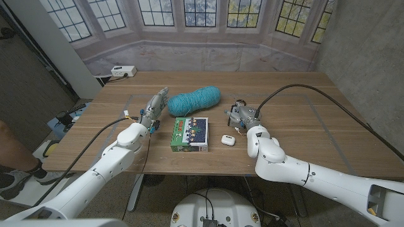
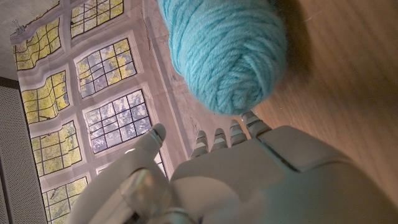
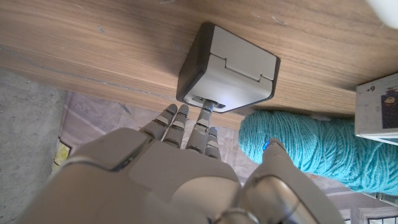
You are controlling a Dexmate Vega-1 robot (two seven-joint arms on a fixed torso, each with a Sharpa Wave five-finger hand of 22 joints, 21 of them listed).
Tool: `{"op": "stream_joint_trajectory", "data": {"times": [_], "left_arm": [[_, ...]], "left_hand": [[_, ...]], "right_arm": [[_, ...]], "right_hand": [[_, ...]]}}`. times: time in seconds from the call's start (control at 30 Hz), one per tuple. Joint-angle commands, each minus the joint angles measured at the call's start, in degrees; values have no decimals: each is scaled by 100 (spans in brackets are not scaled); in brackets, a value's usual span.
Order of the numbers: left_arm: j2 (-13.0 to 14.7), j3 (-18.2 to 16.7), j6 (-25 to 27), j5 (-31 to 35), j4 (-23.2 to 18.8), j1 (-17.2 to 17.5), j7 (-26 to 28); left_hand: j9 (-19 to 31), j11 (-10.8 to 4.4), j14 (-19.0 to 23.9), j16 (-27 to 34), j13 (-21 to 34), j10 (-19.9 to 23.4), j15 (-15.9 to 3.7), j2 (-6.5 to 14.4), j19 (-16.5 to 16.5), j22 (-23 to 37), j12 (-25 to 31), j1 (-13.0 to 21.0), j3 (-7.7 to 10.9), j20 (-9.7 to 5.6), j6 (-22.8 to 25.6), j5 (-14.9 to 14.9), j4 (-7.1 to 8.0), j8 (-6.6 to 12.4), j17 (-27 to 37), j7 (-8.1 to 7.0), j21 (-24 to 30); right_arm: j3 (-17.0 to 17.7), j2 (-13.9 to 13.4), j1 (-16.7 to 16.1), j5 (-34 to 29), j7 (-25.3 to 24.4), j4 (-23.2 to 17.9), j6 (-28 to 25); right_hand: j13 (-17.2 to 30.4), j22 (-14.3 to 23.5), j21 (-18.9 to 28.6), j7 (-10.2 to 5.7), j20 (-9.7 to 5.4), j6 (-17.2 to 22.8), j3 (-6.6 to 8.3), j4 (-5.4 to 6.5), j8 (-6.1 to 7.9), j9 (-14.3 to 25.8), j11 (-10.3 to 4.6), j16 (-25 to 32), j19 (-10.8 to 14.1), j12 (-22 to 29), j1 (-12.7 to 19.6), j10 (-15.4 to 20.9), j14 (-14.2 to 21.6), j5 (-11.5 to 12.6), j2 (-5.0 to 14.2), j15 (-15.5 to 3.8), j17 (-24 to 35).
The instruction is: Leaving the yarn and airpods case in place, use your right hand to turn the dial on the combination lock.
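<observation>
The combination lock (image 3: 227, 68) is a grey box with dark sides lying on the wooden table; in the head view it (image 1: 235, 107) sits just beyond my right hand (image 1: 246, 116). That hand (image 3: 180, 168) reaches its fingertips (image 3: 208, 134) up to the lock's near edge, thumb apart, gripping nothing. The teal yarn (image 1: 194, 99) lies at the table's middle back, also the yarn (image 3: 311, 146). A white airpods case (image 1: 228, 140) sits by my right wrist. My left hand (image 1: 154, 107) stands with fingers straight, just left of the yarn (image 2: 227, 50), holding nothing.
A green and white box (image 1: 189, 133) lies in front of the yarn, between my arms. A white power strip (image 1: 123, 71) sits at the table's back left corner. A black cable (image 1: 315, 91) arcs over the right side. A person's leg (image 1: 12, 148) is at the left edge.
</observation>
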Motion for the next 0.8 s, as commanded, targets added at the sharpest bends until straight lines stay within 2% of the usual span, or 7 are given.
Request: {"op": "stream_joint_trajectory", "data": {"times": [0.03, 0.8], "left_arm": [[-27, 26, -21, -9, 81, -60, -62], [-25, 22, -31, -35, 134, -66, -97]], "left_hand": [[13, 53, 25, -5, 30, 8, 7, 1, 20, 31, 1, 60, 23, 3, -23, -15, -5, -6, 14, -4, -18], [13, 49, 37, -2, 30, 10, 3, 1, 33, 32, 2, 64, 26, -3, -38, -14, 0, -8, 15, -11, -37]], "right_arm": [[41, 14, -89, -166, -17, -59, -20], [46, 74, -199, -280, 58, -132, -148]], "right_hand": [[5, 3, 27, -29, -17, 46, 6, -32, 35, 13, -3, 20, 55, 32, 69, 58, 48, -6, -22, -8, 8], [6, 2, 16, -33, -31, 131, 26, -58, 35, 12, -23, 9, 89, 15, 77, 131, 101, -6, -28, -23, 5]]}}
